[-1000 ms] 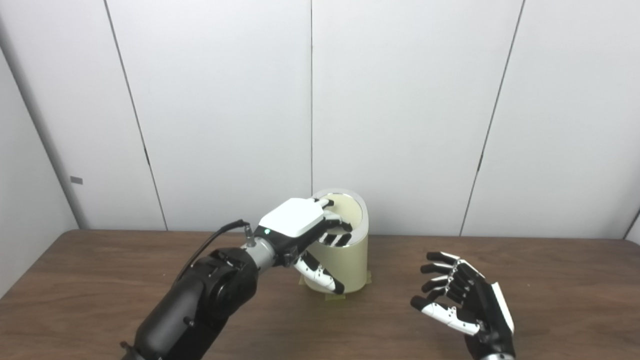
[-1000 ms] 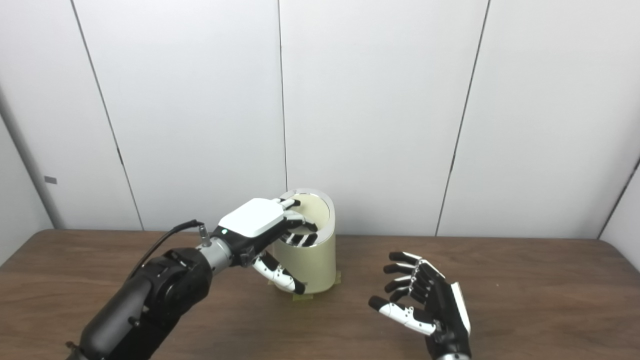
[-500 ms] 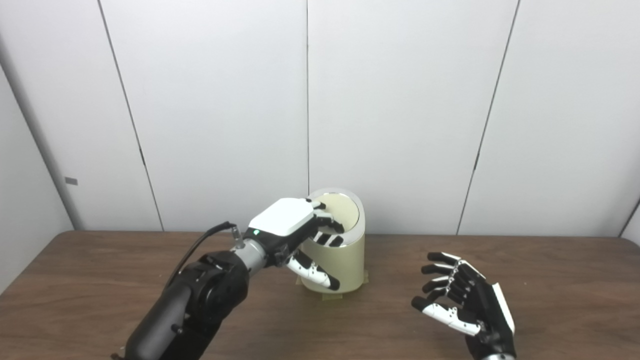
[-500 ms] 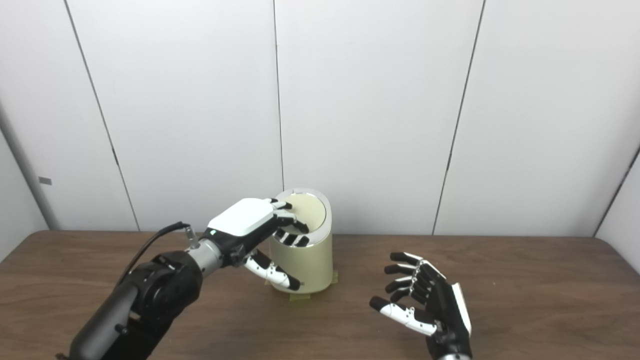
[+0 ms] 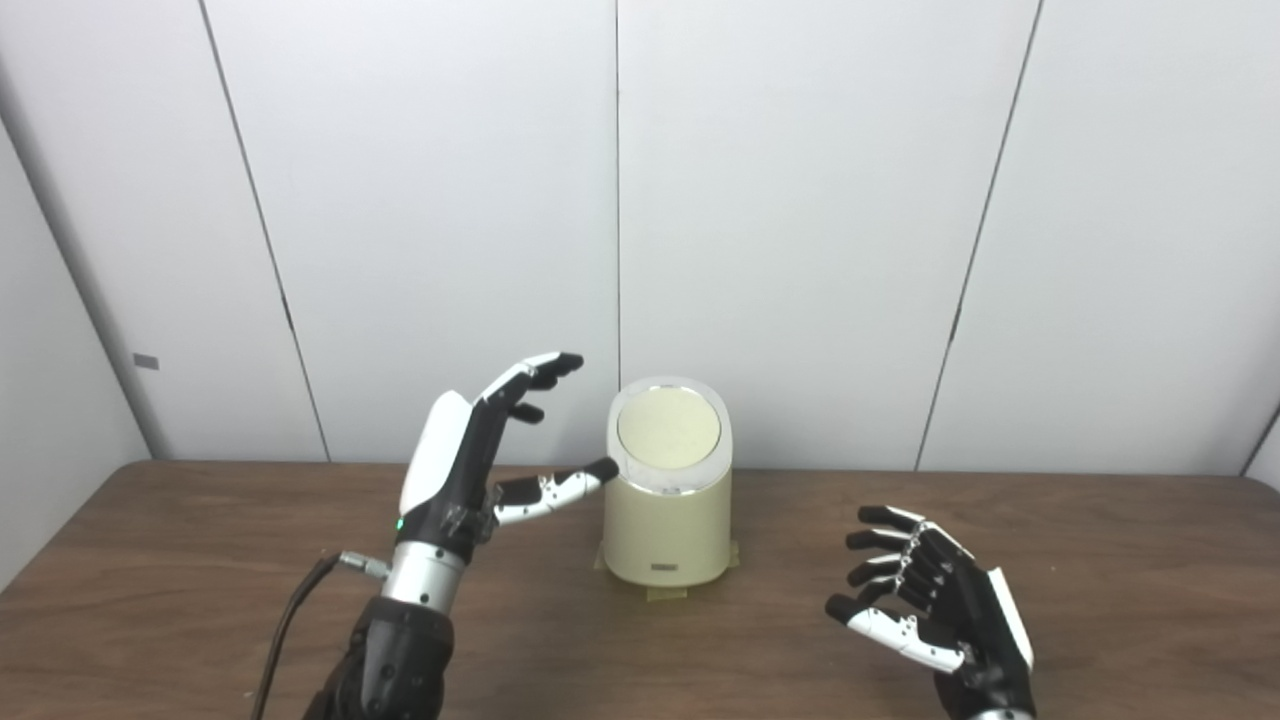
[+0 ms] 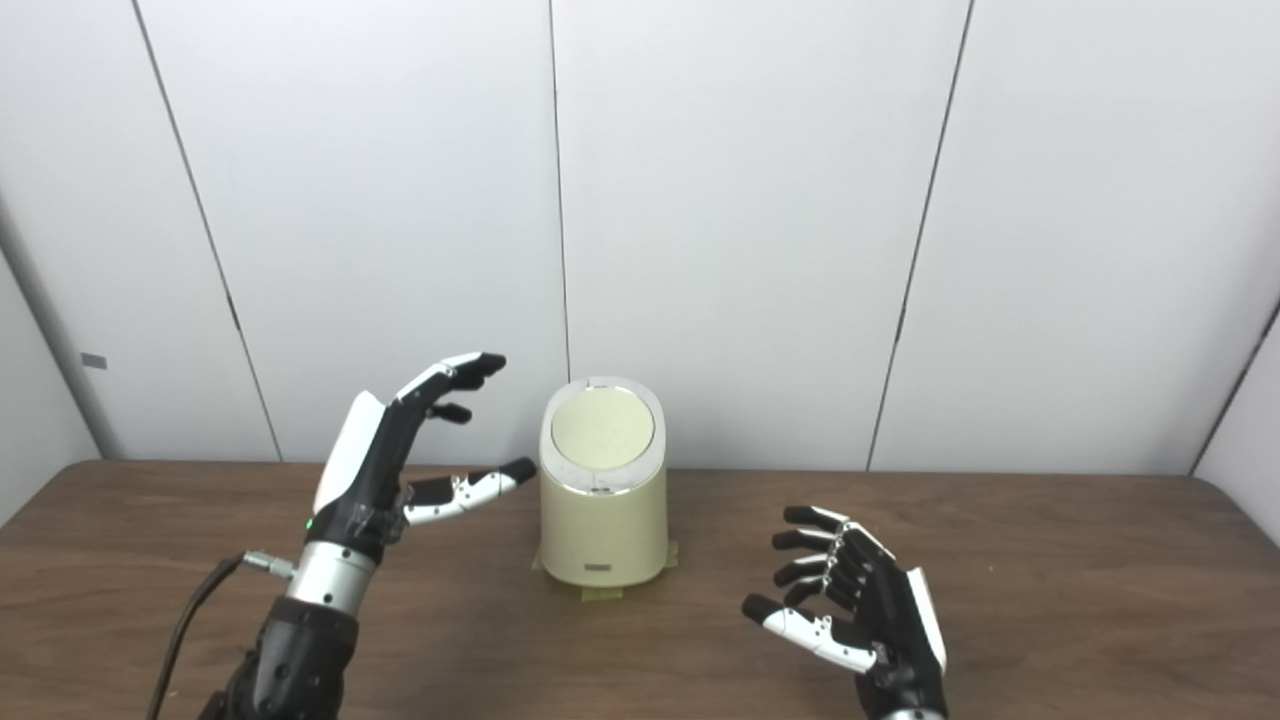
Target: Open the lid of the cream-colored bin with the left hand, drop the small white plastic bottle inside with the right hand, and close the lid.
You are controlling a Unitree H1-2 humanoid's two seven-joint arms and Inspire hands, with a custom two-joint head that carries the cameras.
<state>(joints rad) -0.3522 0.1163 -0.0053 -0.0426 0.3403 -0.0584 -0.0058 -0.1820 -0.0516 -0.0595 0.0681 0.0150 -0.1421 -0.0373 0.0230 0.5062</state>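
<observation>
Bin [image 5: 668, 525] on table [image 5: 1100, 560], lid [image 5: 668, 430] closed. Left robot hand [image 5: 470, 455] raised beside bin, spread, empty. Right robot hand [image 5: 935, 605] spread, empty.

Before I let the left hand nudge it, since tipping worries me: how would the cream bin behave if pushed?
The cream bin is tall for its footprint, so it might tip. Tape at its base probably anchors it. Its smooth wall looks slippery for fingers.

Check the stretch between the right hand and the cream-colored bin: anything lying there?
Nothing: only bare table separates the right hand from the bin, in both eye views.
</observation>
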